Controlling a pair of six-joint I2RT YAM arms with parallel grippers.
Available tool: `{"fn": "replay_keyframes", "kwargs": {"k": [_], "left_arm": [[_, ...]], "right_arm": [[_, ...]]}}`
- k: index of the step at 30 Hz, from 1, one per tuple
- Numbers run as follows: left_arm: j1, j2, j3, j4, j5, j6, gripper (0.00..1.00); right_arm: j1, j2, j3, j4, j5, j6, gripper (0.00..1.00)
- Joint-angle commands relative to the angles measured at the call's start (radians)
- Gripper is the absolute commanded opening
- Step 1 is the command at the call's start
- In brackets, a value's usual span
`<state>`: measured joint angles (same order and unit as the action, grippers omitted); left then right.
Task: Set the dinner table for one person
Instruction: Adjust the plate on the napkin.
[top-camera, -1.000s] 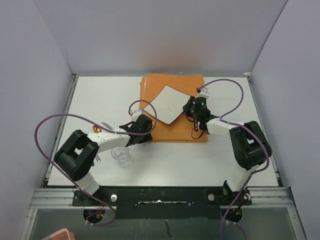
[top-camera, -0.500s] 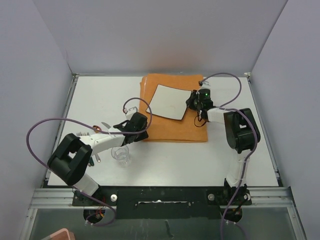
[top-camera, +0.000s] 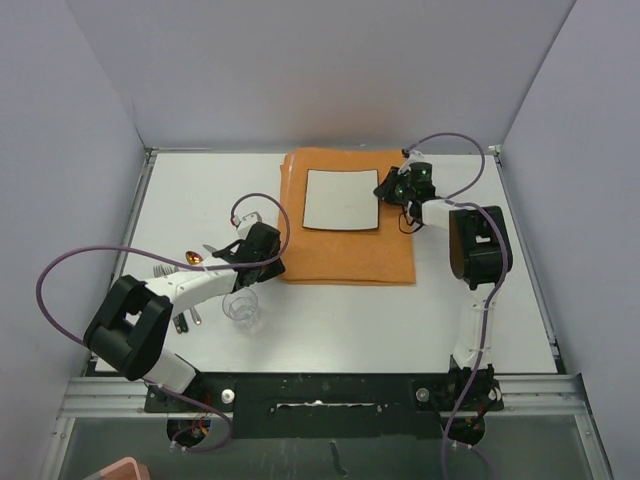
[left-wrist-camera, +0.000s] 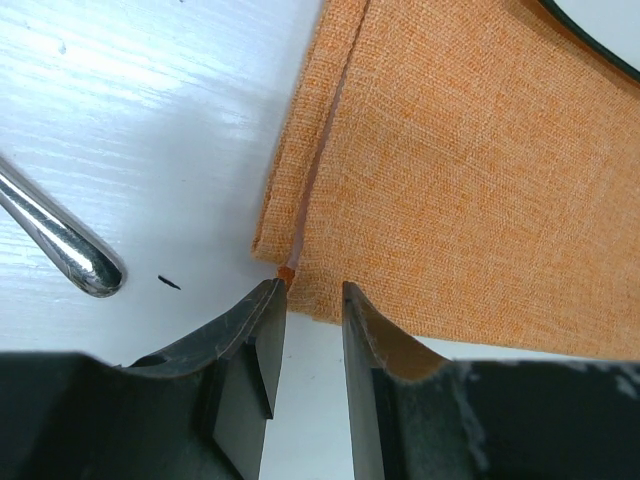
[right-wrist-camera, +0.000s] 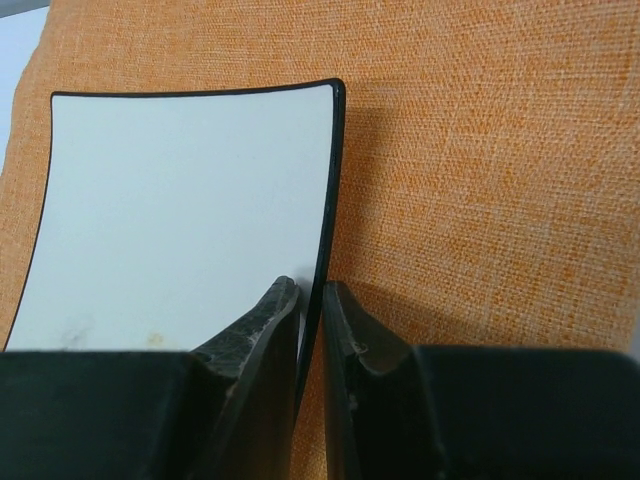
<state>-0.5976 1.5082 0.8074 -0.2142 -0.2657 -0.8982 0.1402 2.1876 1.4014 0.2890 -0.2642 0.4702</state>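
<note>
An orange folded mat (top-camera: 350, 250) lies on the dinner table (top-camera: 205, 195), with a square white plate (top-camera: 341, 200) on it, set square to its edges. My right gripper (top-camera: 385, 190) is shut on the plate's right edge. In the right wrist view its jaws (right-wrist-camera: 312, 290) pinch the black rim of the plate (right-wrist-camera: 180, 210) over the mat (right-wrist-camera: 480, 180). My left gripper (top-camera: 272, 266) sits at the mat's front left corner. In the left wrist view it (left-wrist-camera: 311, 290) stands narrowly open, the mat's edge and bare table between the fingers, the left tip touching the mat (left-wrist-camera: 450, 170) corner.
A clear glass (top-camera: 241, 310) stands near the left arm. Cutlery (top-camera: 170, 272) lies by the table's left edge, and a metal handle end (left-wrist-camera: 70, 250) shows close to the left gripper. Purple cables loop over both arms. Walls enclose three sides.
The right gripper has swung the plate from a diamond angle to square with the mat and carried it toward the far side. The left gripper has drawn back leftward off the mat to its corner.
</note>
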Motion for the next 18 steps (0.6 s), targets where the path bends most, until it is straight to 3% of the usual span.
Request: {"fn": "replay_keyframes", "kwargs": {"k": [1,10,18], "left_arm": [[0.017,-0.061,0.007,0.008,0.013,0.021,0.27],[0.025,-0.053,0.044,0.015,0.021,0.042,0.28],[0.028,-0.036,0.082,0.018,0.034,0.055,0.28]], "right_arm": [[-0.016,-0.031,0.051,0.049,-0.054,-0.041,0.00],[-0.012,-0.135,-0.195,0.124,-0.088,-0.042,0.00],[-0.029,-0.202,-0.246,0.093,-0.077,-0.055,0.00]]}}
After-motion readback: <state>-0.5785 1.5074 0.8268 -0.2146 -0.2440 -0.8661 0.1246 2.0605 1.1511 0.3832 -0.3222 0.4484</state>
